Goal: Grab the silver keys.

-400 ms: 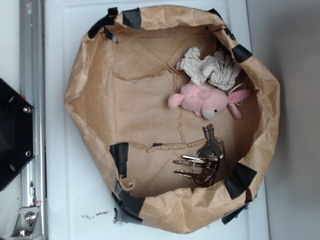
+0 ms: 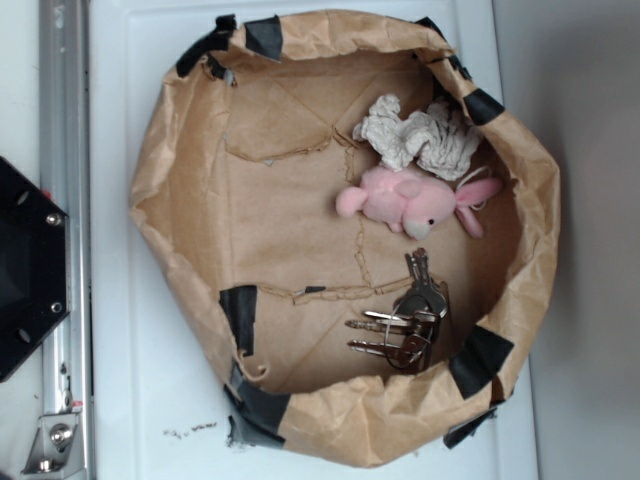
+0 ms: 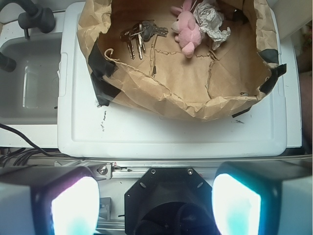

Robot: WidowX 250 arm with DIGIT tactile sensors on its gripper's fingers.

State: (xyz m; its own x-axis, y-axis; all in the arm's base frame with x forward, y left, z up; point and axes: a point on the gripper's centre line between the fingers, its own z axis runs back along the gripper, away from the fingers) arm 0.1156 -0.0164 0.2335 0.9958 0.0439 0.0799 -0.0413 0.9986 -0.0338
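The silver keys (image 2: 408, 315) lie on the floor of a brown paper-lined basket (image 2: 180, 200), near its lower right wall, just below a pink plush toy (image 2: 410, 200). In the wrist view the silver keys (image 3: 139, 34) sit at the upper left, far ahead of my gripper (image 3: 155, 205). My gripper is open, with its two glowing fingers (image 3: 73, 208) wide apart and nothing between them. It hangs above the black robot base (image 3: 164, 196), well short of the basket. The exterior view does not show the gripper.
A crumpled white paper wad (image 2: 420, 135) lies beside the plush at the basket's far wall. The basket stands on a white tray (image 3: 171, 132). A metal rail (image 2: 62, 150) and the black base plate (image 2: 25, 270) sit at the left. A grey tub (image 3: 29, 83) is left of the tray.
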